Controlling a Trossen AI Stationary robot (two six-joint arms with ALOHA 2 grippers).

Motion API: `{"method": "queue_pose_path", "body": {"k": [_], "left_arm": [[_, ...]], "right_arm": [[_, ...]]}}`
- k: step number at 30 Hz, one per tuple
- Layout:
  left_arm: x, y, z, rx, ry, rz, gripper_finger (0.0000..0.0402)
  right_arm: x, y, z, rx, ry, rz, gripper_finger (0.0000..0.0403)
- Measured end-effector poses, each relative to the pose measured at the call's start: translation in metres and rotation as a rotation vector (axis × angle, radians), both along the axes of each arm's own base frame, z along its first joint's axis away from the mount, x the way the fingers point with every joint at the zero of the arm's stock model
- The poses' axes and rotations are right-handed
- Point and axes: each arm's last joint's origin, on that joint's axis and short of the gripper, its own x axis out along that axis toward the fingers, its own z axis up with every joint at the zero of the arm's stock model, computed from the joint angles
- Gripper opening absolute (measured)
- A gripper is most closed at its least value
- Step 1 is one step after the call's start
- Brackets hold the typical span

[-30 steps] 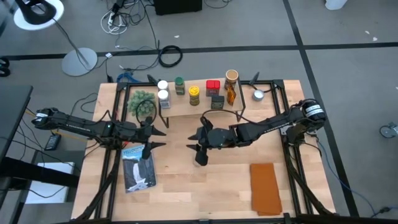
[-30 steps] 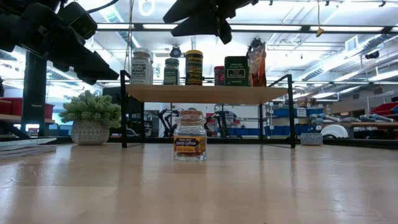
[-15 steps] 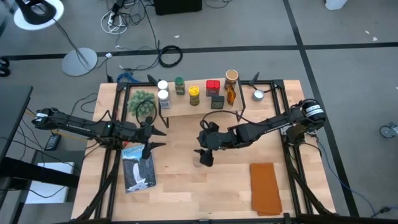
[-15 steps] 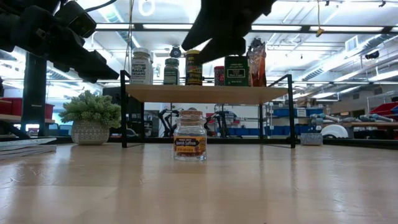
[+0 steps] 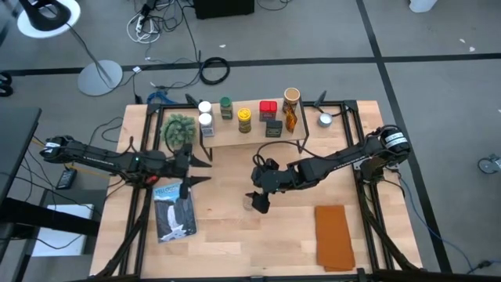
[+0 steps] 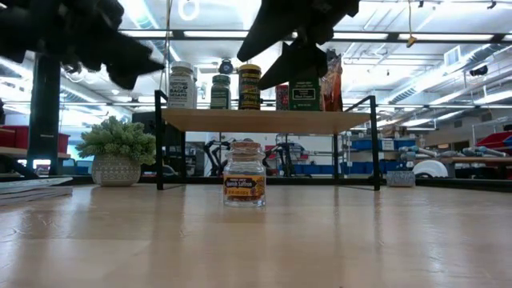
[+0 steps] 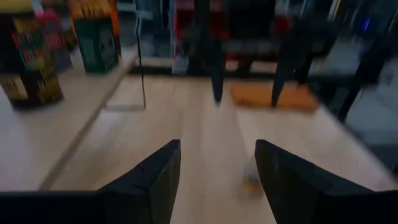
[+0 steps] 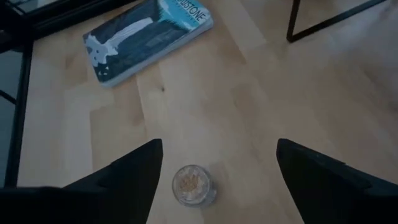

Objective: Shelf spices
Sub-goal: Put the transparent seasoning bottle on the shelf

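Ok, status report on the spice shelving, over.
Right hand open, above the jar. Left hand open, empty, near the book. Jar upright on the table, off the shelf. Nothing blocking.

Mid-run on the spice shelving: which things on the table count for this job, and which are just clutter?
For the job:
- glass jar standing on the table, under the open right gripper
- shelf
- spices on the shelf

Clutter:
- potted plant
- book
- orange cloth
- silver cup
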Motion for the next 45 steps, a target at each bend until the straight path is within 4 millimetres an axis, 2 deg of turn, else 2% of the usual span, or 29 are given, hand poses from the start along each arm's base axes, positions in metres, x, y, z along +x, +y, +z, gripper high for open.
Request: {"method": "queue_pose_path", "body": {"k": [5, 7, 9, 13, 14, 19, 25, 30, 34, 39, 45], "left_arm": [[0.001, 0.000, 0.008, -0.092, -0.084, 0.010, 0.0208], [0.001, -0.001, 0.008, -0.091, -0.081, 0.007, 0.0190], [0.001, -0.002, 0.008, -0.088, -0.078, 0.000, 0.0149], [-0.001, -0.003, 0.009, -0.066, -0.091, 0.000, 0.0029], [-0.002, -0.003, 0.010, -0.062, -0.099, 0.005, 0.0016], [-0.015, -0.003, 0.014, -0.001, -0.102, 0.043, 0.0003], [-0.037, -0.001, 0.014, 0.025, -0.112, -0.046, 0.0002], [-0.045, 0.000, -0.011, 0.012, -0.228, -0.085, 0.0001], [-0.047, 0.003, -0.031, 0.010, -0.238, -0.071, 0.0001], [-0.051, 0.008, -0.031, -0.001, -0.261, -0.063, 0.0000], [-0.052, 0.010, -0.037, -0.019, -0.203, -0.040, 0.0000]], "right_arm": [[-0.001, 0.006, 0.000, 0.033, 0.001, 0.012, 0.0313], [-0.003, 0.011, 0.000, 0.039, 0.002, 0.024, 0.0314], [-0.004, 0.015, 0.000, 0.040, 0.002, 0.037, 0.0315], [-0.006, 0.022, 0.000, 0.040, 0.003, 0.056, 0.0315], [-0.006, 0.023, 0.000, 0.040, 0.003, 0.060, 0.0314], [-0.008, 0.029, 0.000, 0.039, 0.003, 0.076, 0.0314], [-0.008, 0.031, 0.000, 0.038, 0.003, 0.083, 0.0312], [-0.008, 0.031, 0.000, 0.036, 0.003, 0.081, 0.0313], [-0.008, 0.031, 0.000, 0.036, 0.002, 0.081, 0.0313], [-0.008, 0.031, 0.000, 0.038, 0.002, 0.080, 0.0312], [-0.008, 0.031, 0.000, 0.038, 0.002, 0.080, 0.0313]]}}
